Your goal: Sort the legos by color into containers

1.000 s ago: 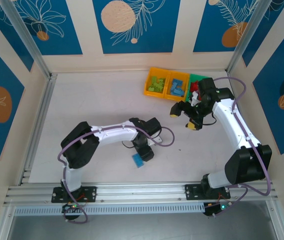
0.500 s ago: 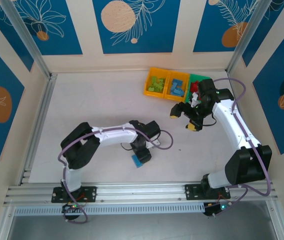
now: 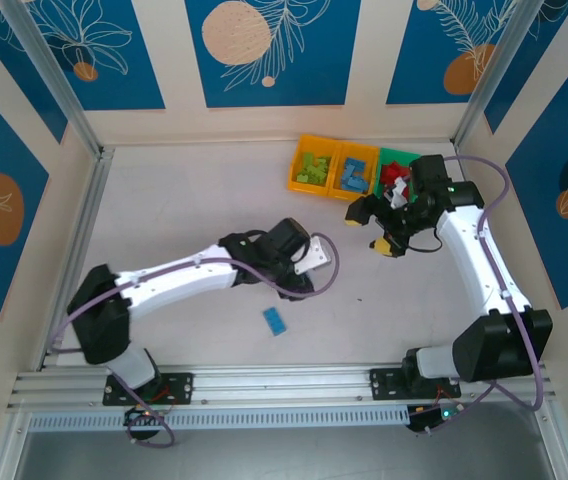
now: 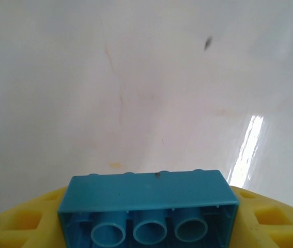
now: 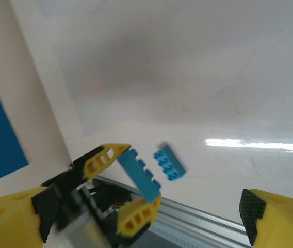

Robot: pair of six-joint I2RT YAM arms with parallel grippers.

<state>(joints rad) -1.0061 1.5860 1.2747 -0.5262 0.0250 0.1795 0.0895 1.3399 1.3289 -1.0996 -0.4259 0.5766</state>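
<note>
**Left hand (image 4: 146, 223) clamps a blue brick (image 4: 149, 194), its long axis crosswise.**
The blue-lego bin (image 3: 356, 170) lies at its 1 o'clock; the right hand (image 3: 372, 228), wide open and empty, is nearer that bin.

From the left hand (image 5: 139, 176) with its held brick (image 4: 149, 201), the bins (image 3: 335, 165) lay at 1 o'clock. The right hand (image 3: 369, 230), fingers spread, crowded that path at 2 o'clock. Bare surface (image 3: 194, 200) lay open toward 10 o'clock, and 1 loose brick (image 3: 275, 320) sat at 7 o'clock.
</note>
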